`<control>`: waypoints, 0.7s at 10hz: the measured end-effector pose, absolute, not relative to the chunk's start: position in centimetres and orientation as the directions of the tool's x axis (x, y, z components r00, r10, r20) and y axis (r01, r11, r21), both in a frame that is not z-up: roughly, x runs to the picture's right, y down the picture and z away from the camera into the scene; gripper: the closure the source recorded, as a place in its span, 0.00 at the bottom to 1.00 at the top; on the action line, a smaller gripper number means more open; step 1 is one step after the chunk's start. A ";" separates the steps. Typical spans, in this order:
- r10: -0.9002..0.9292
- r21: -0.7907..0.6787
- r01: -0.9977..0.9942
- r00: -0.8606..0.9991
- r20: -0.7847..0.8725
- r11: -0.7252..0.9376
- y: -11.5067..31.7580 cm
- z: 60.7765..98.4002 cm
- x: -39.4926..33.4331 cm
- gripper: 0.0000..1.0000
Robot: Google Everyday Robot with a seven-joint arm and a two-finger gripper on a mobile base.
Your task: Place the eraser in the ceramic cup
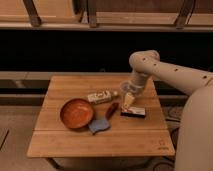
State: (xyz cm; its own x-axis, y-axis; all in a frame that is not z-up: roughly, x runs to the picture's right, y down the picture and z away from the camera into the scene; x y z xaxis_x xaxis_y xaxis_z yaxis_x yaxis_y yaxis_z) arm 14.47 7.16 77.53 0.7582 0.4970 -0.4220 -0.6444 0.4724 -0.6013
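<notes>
The eraser (134,112) lies flat on the wooden table (100,142), towards its right side and well clear of the orange bowl (77,113). It is not held. The gripper (128,95) hangs just behind and above it, with its fingers spread wide and nothing in them that I can make out. At the lower end of the gripper is a pale tapered shape, which is its own fingers. It hangs above the table by the eraser, and I cannot tell whether the two touch.

My assessment of handling: the eraser is a light, stiff little block with a rubbery face that should not slip, and it is not fragile. It sits low, so I would pinch it across the short width near mid-length, with the fingertips reaching almost to the wood. I cannot make out the cup, but the eraser should be released end-first from directly above it.
</notes>
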 end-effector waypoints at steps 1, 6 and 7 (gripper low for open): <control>0.427 -0.532 -0.606 0.795 -0.431 0.591 5.2 76.9 12.9 0.35; 0.329 -0.484 -0.606 0.774 -0.541 0.631 6.4 78.9 14.8 0.35; 0.333 -0.496 -0.619 0.767 -0.548 0.609 7.3 79.5 15.0 0.35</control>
State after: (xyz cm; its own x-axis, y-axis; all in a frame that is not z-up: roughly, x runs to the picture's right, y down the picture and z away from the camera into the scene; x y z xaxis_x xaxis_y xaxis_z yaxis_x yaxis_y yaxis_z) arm 14.96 7.32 79.49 0.7674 0.3329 -0.5480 -0.6186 0.6094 -0.4960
